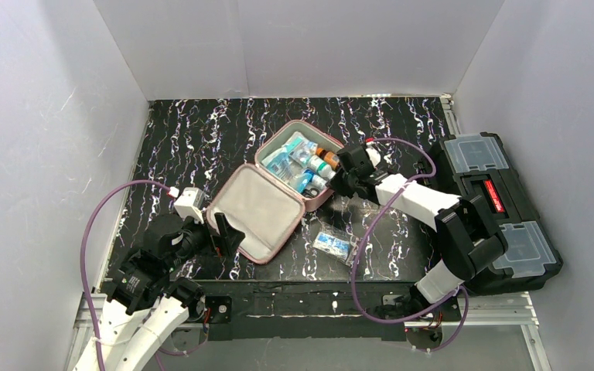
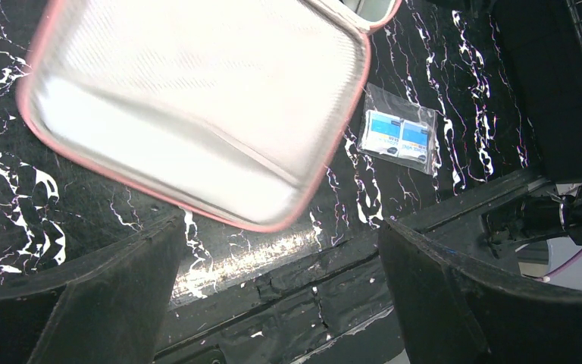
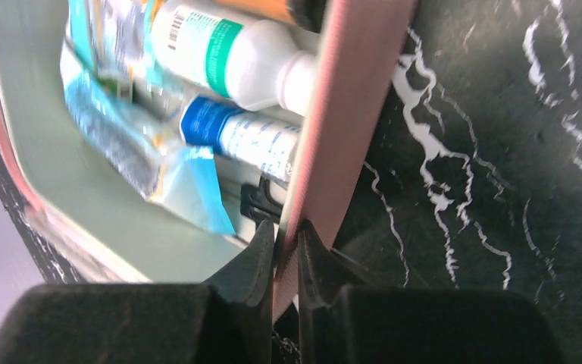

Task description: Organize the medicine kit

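The pink medicine kit (image 1: 259,210) lies open in the middle of the table, its grey-lined lid (image 2: 189,106) flat toward me. The far half holds bottles (image 1: 317,166) and blue packets. My right gripper (image 1: 336,184) is at that half's right side, shut on its pink wall (image 3: 348,114); the fingers of the right gripper (image 3: 286,235) pinch the rim from inside and outside. Just inside lie a white bottle with a green label (image 3: 227,57) and a blue-labelled bottle (image 3: 242,133). My left gripper (image 1: 228,232) stands wide open and holds nothing, raised at the lid's near-left corner (image 2: 279,224).
A clear packet with blue sachets (image 1: 332,244) lies on the table right of the lid, also in the left wrist view (image 2: 398,136). A black toolbox with clear compartments (image 1: 495,209) stands at the right edge. White walls close in the table on three sides.
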Action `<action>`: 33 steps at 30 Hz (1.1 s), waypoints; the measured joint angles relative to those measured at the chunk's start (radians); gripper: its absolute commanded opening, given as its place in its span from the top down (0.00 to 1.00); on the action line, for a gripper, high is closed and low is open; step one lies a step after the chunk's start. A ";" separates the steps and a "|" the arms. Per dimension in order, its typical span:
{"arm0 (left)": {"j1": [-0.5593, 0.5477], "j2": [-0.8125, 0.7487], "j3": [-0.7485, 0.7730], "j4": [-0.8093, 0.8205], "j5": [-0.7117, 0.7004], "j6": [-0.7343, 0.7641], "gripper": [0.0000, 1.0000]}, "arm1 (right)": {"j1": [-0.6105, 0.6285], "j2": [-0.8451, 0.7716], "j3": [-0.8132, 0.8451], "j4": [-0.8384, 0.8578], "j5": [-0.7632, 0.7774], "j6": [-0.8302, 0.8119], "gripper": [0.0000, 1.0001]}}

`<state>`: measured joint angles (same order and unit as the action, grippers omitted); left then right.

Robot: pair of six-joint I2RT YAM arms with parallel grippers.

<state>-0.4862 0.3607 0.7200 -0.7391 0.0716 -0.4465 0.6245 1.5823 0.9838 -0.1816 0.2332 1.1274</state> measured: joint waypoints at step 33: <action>0.000 0.007 0.000 0.000 0.002 0.000 0.01 | -0.131 -0.191 0.031 -0.185 -0.184 -0.461 0.36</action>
<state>-0.4862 0.3679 0.7197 -0.7391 0.0739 -0.4465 0.4931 1.3911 1.0148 -0.3664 0.0489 0.6659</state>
